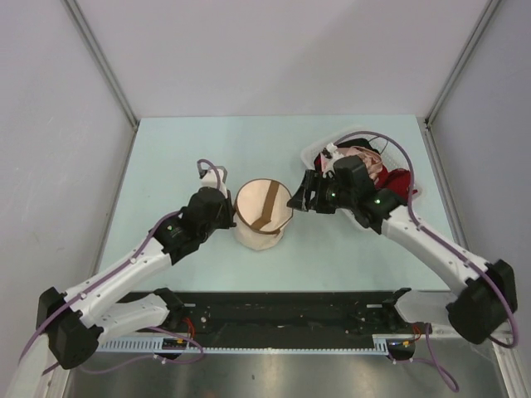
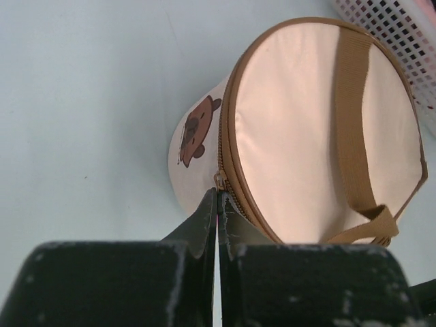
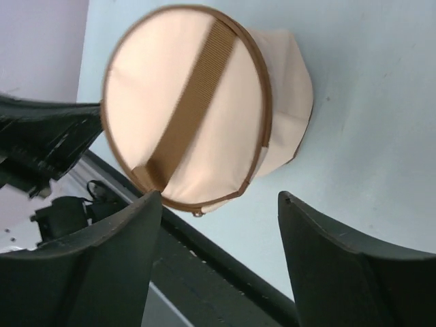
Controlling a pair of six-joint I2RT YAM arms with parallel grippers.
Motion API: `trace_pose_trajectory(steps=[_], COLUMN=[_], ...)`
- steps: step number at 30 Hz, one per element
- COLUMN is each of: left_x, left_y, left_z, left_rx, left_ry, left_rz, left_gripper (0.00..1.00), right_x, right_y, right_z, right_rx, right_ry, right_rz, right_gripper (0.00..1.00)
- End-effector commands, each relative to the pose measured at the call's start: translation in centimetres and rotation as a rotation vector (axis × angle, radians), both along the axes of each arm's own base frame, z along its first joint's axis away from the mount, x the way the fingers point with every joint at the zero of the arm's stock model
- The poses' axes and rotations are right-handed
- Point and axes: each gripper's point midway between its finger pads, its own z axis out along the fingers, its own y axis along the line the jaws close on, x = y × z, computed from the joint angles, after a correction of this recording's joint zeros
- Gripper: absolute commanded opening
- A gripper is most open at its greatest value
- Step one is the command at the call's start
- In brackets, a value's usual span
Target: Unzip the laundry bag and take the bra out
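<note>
Laundry bag (image 2: 313,129), left fingers (image 2: 201,228) at zipper (image 2: 227,182)

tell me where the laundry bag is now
In the top view the laundry bag sits mid-table, with the left pincer against its left side and the open right pincer just off its right.

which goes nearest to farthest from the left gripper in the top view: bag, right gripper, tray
From the left gripper:
1. bag, right at its fingertips, in the middle of the table
2. right gripper, just past the bag's other side
3. tray, back right of the table
</note>
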Motion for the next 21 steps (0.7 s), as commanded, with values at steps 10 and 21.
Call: trace_pose_trajectory(steps=[10,21], left_x=[-0.2,-0.7], left_y=[0.4,-1.4], left_z=[0.7,1.5], left_rx=[0.056,0.011], left_ry=[0.071,0.108], left_rz=[0.005,-0.067], left_gripper=[0.00,0.00], right_x=[-7.4,-8.3], right_y=[4.7,11.1], right_z=[6.5,3.2], right_rx=[-0.395,-0.539], right_ry=[-0.666,-0.843], right_rz=[0.225,0.260], right_gripper=[0.74,0.74])
